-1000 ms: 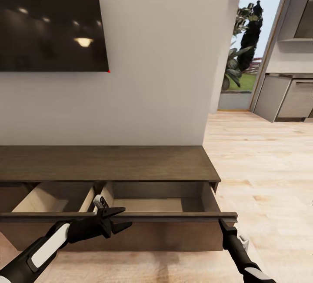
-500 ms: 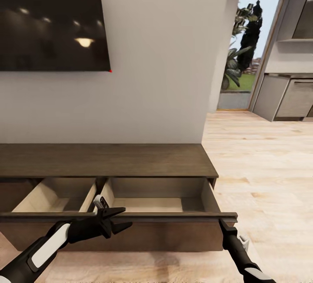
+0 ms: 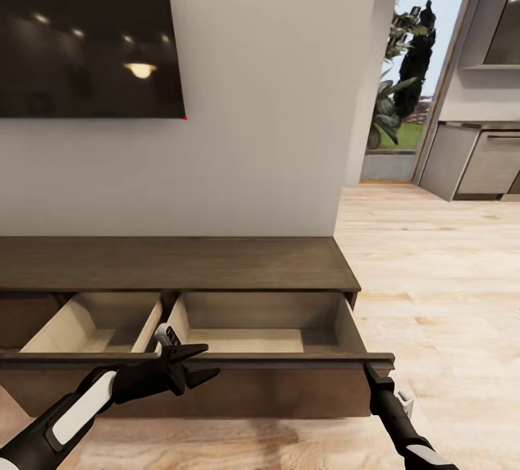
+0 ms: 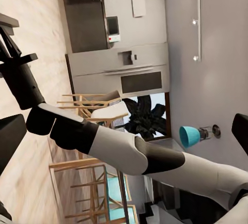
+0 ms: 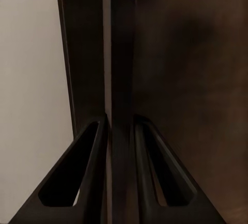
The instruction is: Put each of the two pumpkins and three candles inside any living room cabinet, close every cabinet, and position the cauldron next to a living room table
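The long dark brown cabinet (image 3: 180, 264) stands against the white wall with two drawers pulled out. Both light wood insides, right (image 3: 253, 340) and left (image 3: 87, 325), show nothing in them. My right gripper (image 3: 370, 371) is shut on the right end of the dark drawer front (image 3: 274, 359); in the right wrist view its fingers (image 5: 98, 152) pinch that front's thin edge (image 5: 123, 53). My left gripper (image 3: 211, 359) hangs open just in front of the drawer front, near its middle, holding nothing. Pumpkins, candles, cauldron and coffee table are out of view.
A large black screen (image 3: 87, 33) hangs on the wall above the cabinet. Light wood floor (image 3: 433, 275) runs off to the right toward a glass door with plants (image 3: 408, 80) and grey kitchen units (image 3: 477, 163). Wooden chairs (image 4: 88, 105) appear in the left wrist view.
The drawers stand further out: the cabinet body has drawn away in the view while the drawer front and both grippers kept their places, so the camera backed off with them.
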Motion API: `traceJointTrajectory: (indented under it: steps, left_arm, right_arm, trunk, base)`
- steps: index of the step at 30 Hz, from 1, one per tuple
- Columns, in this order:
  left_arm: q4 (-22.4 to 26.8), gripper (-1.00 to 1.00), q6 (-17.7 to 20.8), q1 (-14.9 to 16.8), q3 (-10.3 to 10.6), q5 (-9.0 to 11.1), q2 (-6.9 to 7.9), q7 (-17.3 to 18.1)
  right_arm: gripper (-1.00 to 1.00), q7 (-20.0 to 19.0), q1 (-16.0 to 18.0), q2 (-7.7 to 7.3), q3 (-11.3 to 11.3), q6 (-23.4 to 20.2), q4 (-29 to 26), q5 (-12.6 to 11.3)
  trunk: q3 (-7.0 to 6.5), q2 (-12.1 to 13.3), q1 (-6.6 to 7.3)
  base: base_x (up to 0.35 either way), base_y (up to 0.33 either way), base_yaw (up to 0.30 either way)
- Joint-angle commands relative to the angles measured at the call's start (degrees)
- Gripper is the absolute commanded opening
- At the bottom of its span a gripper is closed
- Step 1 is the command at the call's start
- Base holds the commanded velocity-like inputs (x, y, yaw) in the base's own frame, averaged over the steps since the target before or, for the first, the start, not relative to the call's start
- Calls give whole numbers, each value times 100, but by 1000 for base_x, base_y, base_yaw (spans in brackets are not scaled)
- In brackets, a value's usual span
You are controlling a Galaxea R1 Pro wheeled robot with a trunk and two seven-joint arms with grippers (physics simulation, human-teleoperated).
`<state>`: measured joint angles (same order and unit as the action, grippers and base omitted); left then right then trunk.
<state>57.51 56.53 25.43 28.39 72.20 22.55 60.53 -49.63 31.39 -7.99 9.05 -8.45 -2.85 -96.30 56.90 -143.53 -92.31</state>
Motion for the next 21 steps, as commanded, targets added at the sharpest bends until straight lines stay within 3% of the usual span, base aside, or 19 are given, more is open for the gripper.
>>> traceJointTrajectory:
  steps: [1, 21]
  left_arm:
    - [-3, 100, 25, 6, 18, 24, 5, 14]
    - [-3, 100, 25, 6, 0, 28, 4, 20]
  right_arm:
    - [-100, -123, 7, -1, 18, -51, -7, -62]
    - [-100, -117, 7, 0, 18, -44, -5, -56]
  trunk:
    - [4, -3, 2]
    - [4, -3, 2]
  base:
    - [-91, 0, 0]
    - [-50, 0, 0]
